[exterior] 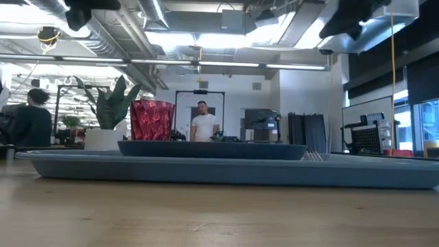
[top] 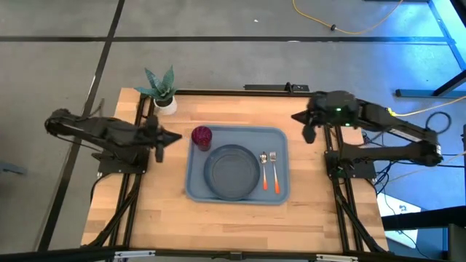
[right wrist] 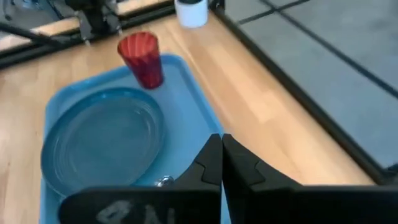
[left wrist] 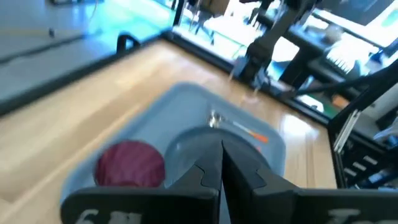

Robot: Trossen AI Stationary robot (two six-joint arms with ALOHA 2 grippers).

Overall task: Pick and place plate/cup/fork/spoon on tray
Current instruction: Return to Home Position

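Four pieces of tableware lying inside the tray (top: 280, 191) at the desk's middle. Going left to right: left gripper (top: 175, 136) hanging by the left edge, fingers (left wrist: 208, 171) pressed together on nothing; cup (top: 202, 137) standing upright in the tray's far-left corner; plate (top: 233, 173) sitting flat at the tray's centre; spoon (top: 263, 171) and fork (top: 273, 169) lying side by side just beside the plate; right gripper (top: 297, 116) hovering near the far-right corner, fingers (right wrist: 211, 165) clenched, empty.
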